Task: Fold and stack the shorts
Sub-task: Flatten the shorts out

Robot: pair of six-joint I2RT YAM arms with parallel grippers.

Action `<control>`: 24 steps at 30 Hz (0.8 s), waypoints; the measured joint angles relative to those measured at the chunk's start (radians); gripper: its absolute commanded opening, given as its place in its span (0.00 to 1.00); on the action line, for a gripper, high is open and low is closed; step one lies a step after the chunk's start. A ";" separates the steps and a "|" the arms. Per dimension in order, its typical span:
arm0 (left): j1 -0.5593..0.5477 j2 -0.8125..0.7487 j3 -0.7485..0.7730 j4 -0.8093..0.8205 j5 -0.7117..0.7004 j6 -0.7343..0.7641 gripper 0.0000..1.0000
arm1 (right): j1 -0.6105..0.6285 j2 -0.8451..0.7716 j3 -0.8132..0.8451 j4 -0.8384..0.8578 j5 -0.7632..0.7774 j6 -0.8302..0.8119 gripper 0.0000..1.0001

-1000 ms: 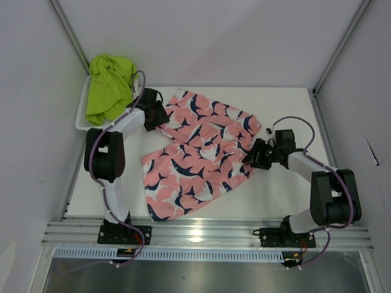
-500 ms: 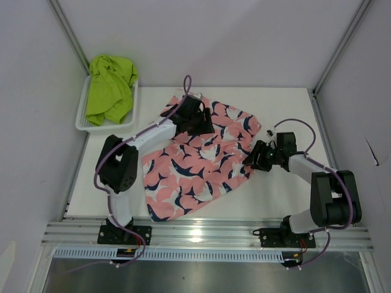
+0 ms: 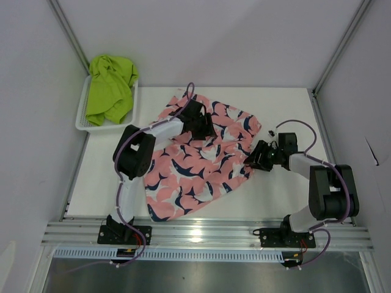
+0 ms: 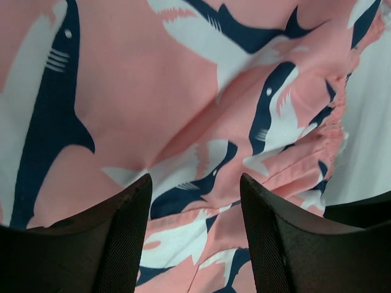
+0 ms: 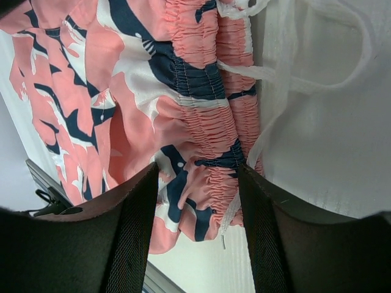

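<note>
L gripper (image 3: 204,125) swung from basket (image 3: 82,119) to mid pink shark-print shorts (image 3: 195,174), jaws apart; R gripper (image 3: 253,160) straddles waistband (image 5: 208,122), apart too. Fold grab likely next.

pink shorts (image 3: 201,159) with a navy and white shark print lie spread open on the middle of the tabletop (image 3: 293,195), set diagonally. their gathered elastic waistband, with a white drawstring, faces the right edge. one leg reaches toward the far edge, the other toward the near left corner. the cloth is lightly wrinkled. green shorts (image 3: 109,85), plain lime, sit crumpled in the basket (image 3: 102,128) at the far left corner.
</note>
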 measured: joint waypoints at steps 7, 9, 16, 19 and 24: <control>0.028 0.065 0.068 -0.005 0.027 -0.006 0.62 | 0.025 -0.010 -0.020 0.007 -0.014 0.000 0.57; 0.032 0.076 0.072 -0.007 0.035 -0.005 0.62 | 0.044 -0.039 -0.042 0.004 -0.021 0.000 0.57; 0.033 0.090 0.095 -0.013 0.045 -0.005 0.62 | 0.064 -0.174 -0.103 -0.042 -0.074 0.011 0.56; 0.033 0.091 0.097 -0.014 0.046 -0.004 0.61 | 0.064 -0.212 -0.111 -0.057 -0.124 0.031 0.56; 0.033 0.092 0.098 -0.013 0.046 -0.002 0.61 | 0.064 -0.252 -0.108 -0.106 -0.121 0.032 0.57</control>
